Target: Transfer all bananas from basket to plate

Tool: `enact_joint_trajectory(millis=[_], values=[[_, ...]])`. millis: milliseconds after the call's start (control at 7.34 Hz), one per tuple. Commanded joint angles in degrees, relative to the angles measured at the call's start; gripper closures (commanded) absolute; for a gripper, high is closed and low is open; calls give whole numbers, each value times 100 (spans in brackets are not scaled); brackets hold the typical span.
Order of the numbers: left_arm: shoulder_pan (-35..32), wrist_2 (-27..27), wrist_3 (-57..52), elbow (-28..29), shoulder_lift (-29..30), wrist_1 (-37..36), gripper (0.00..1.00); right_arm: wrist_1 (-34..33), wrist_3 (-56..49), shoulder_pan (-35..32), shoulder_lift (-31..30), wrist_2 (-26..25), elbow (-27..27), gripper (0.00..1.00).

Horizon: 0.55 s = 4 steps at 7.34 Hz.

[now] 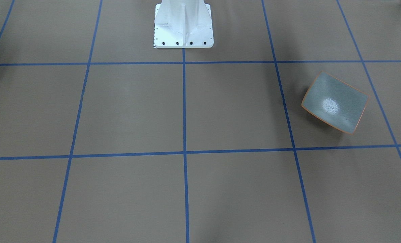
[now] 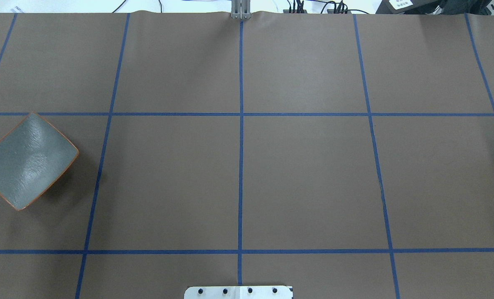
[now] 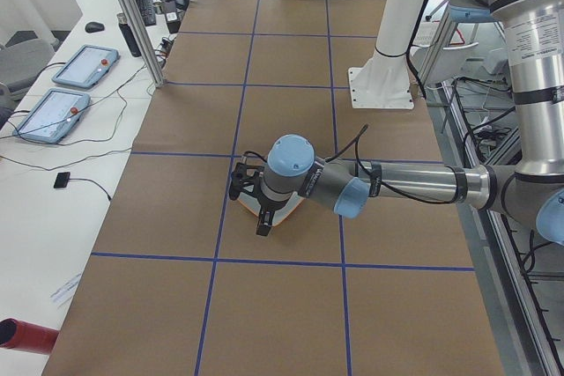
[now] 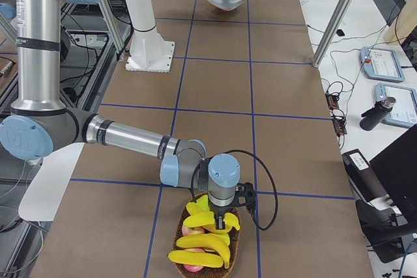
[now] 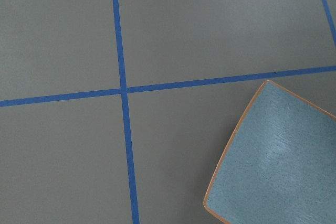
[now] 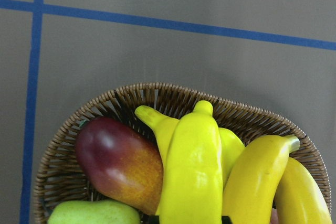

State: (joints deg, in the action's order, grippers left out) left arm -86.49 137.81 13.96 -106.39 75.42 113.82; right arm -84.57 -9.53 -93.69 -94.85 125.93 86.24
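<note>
Several yellow bananas (image 6: 194, 171) lie piled in a wicker basket (image 6: 157, 95) at the table's right end, which also shows in the exterior right view (image 4: 202, 242). My right gripper (image 4: 220, 224) is at the top banana; I cannot tell whether it is open or shut. The grey-green plate (image 2: 26, 160) with its orange rim sits empty at the table's left end, as the front-facing view (image 1: 335, 103) and the left wrist view (image 5: 278, 161) also show. My left gripper (image 3: 257, 210) hovers over the plate (image 3: 289, 210), and it is open.
A red-yellow mango (image 6: 121, 163) and a green fruit (image 6: 94, 213) share the basket. The white robot pedestal (image 1: 183, 25) stands at the table's rear middle. A metal post (image 3: 132, 15) and tablets (image 3: 84, 66) stand along the operators' side. Blue tape lines (image 2: 240, 124) grid the brown table.
</note>
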Motion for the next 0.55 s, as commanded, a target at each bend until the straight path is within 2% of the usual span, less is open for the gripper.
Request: enact_joint_trajectory(millis=[0, 136, 273, 409], values=[[0, 0, 1, 21, 25, -9, 0, -673, 82, 0, 62, 2, 682, 100], [0, 0, -16, 21, 51, 0, 0, -657, 205, 8, 132, 219, 753, 100], [17, 52, -16, 30, 121, -17, 0, -640, 511, 87, 264, 822, 737, 100], [35, 366, -8, 143, 279, -26, 0, -561, 1010, 270, 395, 1054, 763, 100]])
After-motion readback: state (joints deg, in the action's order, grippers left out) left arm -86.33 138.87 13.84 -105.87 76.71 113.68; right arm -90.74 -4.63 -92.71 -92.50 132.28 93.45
